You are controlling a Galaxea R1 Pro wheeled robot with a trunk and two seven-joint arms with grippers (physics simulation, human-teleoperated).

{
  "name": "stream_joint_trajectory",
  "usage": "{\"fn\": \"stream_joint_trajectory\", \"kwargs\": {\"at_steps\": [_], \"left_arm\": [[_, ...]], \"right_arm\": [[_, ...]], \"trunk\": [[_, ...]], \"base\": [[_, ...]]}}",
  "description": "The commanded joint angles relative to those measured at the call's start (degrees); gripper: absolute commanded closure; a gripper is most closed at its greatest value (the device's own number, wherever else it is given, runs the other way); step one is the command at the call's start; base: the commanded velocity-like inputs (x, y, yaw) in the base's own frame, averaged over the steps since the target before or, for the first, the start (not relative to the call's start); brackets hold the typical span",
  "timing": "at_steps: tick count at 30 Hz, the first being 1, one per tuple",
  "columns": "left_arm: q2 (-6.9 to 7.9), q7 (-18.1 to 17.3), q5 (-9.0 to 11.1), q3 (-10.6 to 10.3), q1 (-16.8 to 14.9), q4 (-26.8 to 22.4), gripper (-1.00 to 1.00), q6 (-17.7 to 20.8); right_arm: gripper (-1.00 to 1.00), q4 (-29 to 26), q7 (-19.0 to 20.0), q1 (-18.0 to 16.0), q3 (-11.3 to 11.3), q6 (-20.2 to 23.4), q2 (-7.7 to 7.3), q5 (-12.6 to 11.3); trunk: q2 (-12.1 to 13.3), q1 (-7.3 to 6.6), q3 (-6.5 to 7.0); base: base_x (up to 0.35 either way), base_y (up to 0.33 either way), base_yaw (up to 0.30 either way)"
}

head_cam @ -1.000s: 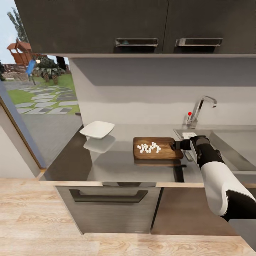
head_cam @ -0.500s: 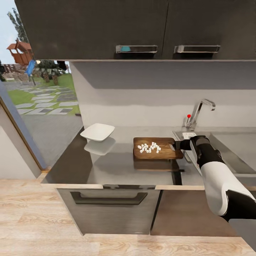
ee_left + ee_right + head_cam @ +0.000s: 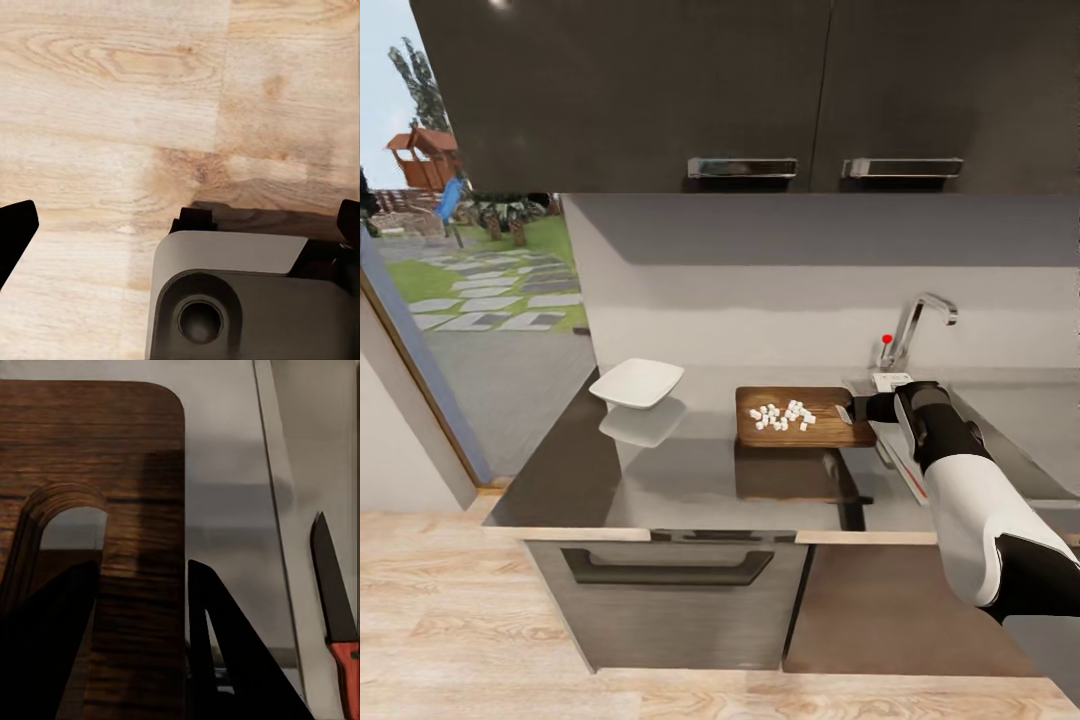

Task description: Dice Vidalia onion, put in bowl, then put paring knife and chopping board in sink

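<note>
Board lifted: chopping board (image 3: 805, 417) off countertop (image 3: 690, 470), right hand (image 3: 857, 410) clamping its edge, onion cubes (image 3: 781, 415) aboard.

I see white onion cubes (image 3: 781, 416) on the brown, grained board (image 3: 830, 432), a white bowl (image 3: 637, 383), a glossy dark-grey bench (image 3: 690, 470), a red-handled, dark-bladed knife (image 3: 336, 615), and pale wood floor (image 3: 112, 112).

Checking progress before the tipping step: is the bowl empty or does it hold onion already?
Empty: the bowl shows a bare white inside, and the diced onion lies on the chopping board.
</note>
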Motion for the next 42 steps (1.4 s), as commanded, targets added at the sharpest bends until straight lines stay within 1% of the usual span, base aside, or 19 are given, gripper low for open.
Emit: {"fn": "stream_joint_trajectory", "kwargs": {"at_steps": [1, 15, 21, 28, 42], "left_arm": [[-0.01, -0.1, 0.4, 0.0, -0.1, 0.3, -1.00, -0.4], [-0.01, 0.0, 0.4, 0.0, -0.1, 0.3, -1.00, -0.4], [-0.01, 0.0, 0.4, 0.0, -0.1, 0.3, -1.00, -0.4], [-0.08, 0.0, 0.4, 0.0, -0.1, 0.3, -1.00, -0.4], [-0.10, 0.0, 0.4, 0.0, -0.1, 0.3, -1.00, -0.4]], "right_arm": [[1.00, -0.1, 0.5, 0.0, -0.2, 0.2, 0.03, 0.6], [1.00, -0.1, 0.4, 0.0, -0.2, 0.2, 0.11, 0.5], [1.00, 0.0, 0.4, 0.0, -0.2, 1.3, 0.04, 0.5], [1.00, 0.2, 0.2, 0.0, -0.2, 3.7, 0.12, 0.5], [1.00, 0.5, 0.1, 0.0, -0.1, 3.9, 0.11, 0.6]], "trunk": [[0.4, -0.22, 0.22], [6.0, -3.30, 3.86], [8.4, -4.61, 5.01], [11.2, -6.15, 6.26], [16.8, -9.23, 8.78]], "base": [[0.000, 0.000, 0.000], [0.000, 0.000, 0.000], [0.000, 0.000, 0.000], [0.000, 0.000, 0.000], [0.000, 0.000, 0.000]]}}
